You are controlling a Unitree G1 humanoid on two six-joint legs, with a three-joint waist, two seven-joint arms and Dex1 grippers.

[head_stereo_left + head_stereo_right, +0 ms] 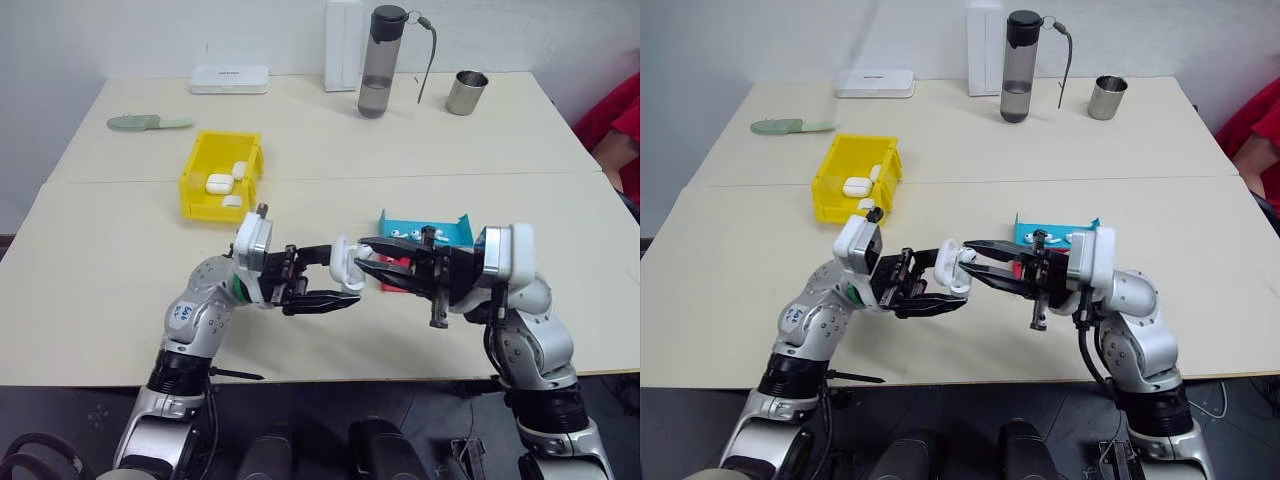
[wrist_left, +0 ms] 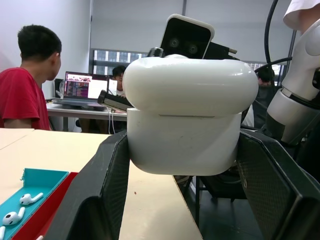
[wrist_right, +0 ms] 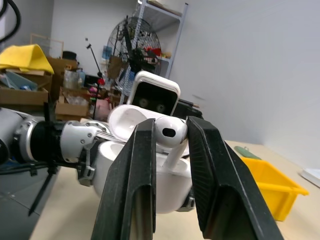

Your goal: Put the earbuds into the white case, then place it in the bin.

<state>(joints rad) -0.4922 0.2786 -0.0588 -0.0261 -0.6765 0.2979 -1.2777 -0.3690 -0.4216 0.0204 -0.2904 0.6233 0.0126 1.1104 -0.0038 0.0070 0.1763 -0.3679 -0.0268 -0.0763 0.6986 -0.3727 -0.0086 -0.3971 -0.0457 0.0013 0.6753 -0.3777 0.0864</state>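
Your earbud (image 3: 169, 134) is pinched between the right gripper's (image 3: 169, 150) fingers, bulb end between the pads, stem hanging down toward the open white case (image 3: 150, 170). In the right wrist view the stem tip sits at the case's mouth, lid (image 3: 127, 119) flipped up behind it; I can't tell whether it is already in a socket.

The case is held above the near middle of the table (image 1: 100, 290), clamped in the left gripper (image 1: 335, 287), fingers pressed on both side walls of the lower half. In the left wrist view the lid looks nearly down over the body, so the opening faces away from that camera and toward the right arm.

Key relation: the two grippers meet tip to tip, left one pointing right, right gripper (image 1: 372, 252) pointing left, the earbud just over the case. Stem axis needs to line up with the socket; judging by the wrist view it's close but slightly tilted.

More earbuds (image 1: 412, 234) lie in the red and blue tray (image 1: 445, 229) just behind the right gripper. The yellow bin (image 1: 200, 185) is behind and slightly left of the left gripper, with several white cases (image 1: 220, 183) inside. Left arm is nearer for the drop-off.
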